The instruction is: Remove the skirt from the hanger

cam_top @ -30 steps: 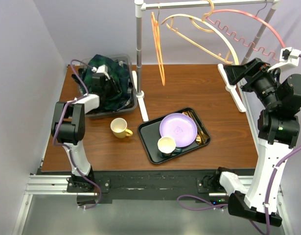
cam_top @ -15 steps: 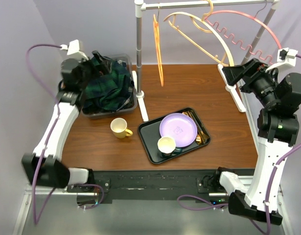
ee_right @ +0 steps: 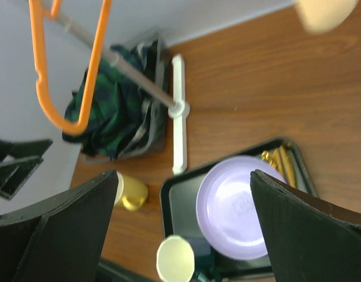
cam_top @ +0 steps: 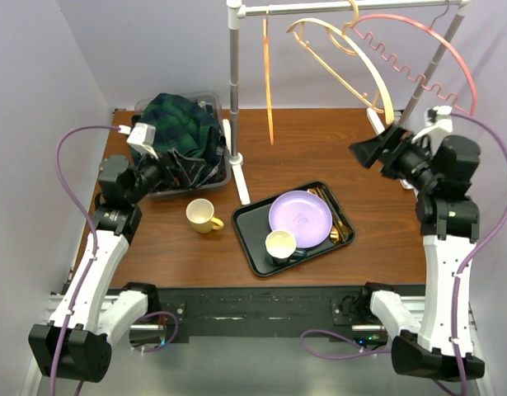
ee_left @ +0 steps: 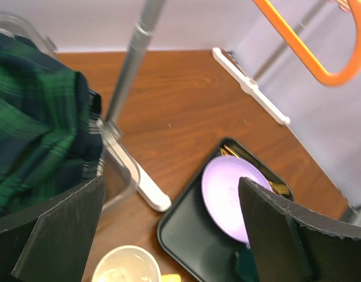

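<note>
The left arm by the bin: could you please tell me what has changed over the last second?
The left pincer let go of the green tartan skirt, leaving it in the clear plastic bin, swung up, then drew back, open. The right pincer, open, dropped leftward. The orange plastic hanger turned edge-on. The yellow mug and black tray stayed.
</note>
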Robot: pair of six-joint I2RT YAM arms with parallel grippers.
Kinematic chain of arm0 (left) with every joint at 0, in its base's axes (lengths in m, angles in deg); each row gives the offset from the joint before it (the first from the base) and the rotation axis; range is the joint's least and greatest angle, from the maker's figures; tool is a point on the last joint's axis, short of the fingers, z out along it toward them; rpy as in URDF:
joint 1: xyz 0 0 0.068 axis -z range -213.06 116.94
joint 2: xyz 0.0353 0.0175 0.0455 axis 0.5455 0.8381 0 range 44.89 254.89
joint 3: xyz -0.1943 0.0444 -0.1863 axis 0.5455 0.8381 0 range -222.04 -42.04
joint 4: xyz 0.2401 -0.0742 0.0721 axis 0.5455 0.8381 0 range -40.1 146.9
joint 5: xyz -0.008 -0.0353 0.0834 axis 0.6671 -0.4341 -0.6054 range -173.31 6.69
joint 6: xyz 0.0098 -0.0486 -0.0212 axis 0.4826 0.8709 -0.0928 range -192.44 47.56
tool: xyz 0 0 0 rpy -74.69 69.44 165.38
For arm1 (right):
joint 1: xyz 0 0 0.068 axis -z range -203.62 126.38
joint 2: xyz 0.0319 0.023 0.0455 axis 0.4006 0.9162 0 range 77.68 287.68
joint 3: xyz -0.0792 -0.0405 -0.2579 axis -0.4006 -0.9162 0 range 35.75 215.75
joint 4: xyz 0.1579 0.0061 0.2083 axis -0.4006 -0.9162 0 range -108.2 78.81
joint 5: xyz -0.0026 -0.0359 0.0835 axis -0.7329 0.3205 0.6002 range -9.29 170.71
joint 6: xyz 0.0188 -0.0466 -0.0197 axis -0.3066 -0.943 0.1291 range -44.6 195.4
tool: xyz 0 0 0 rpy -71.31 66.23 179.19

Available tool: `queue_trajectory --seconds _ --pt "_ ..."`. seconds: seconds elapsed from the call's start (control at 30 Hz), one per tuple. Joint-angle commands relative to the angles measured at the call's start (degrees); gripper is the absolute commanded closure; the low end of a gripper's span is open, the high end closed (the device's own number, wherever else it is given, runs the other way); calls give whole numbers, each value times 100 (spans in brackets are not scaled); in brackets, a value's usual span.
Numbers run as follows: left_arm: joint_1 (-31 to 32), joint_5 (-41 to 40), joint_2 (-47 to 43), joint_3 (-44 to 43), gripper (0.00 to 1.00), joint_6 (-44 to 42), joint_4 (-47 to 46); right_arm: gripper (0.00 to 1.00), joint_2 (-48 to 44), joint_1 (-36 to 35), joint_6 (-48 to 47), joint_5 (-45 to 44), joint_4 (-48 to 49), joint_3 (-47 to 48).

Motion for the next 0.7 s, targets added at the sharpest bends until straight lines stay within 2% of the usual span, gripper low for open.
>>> queue_trajectory --seconds 0.0,0.13,0.3,0.67 --pt "6 970 -195 112 0 169 -438 1 -442 -438 -392 -449 -664 -167" --pt "-3 1568 -274 270 0 477 -1079 1 -864 -640 -376 -722 -805 -229" --pt "-3 1920 -485 639 0 899 -1783 1 -1076 -658 90 -310 -603 -510" --pt "-3 1754 -529 701 0 847 -1766 1 -1225 -948 214 -555 -576 -387"
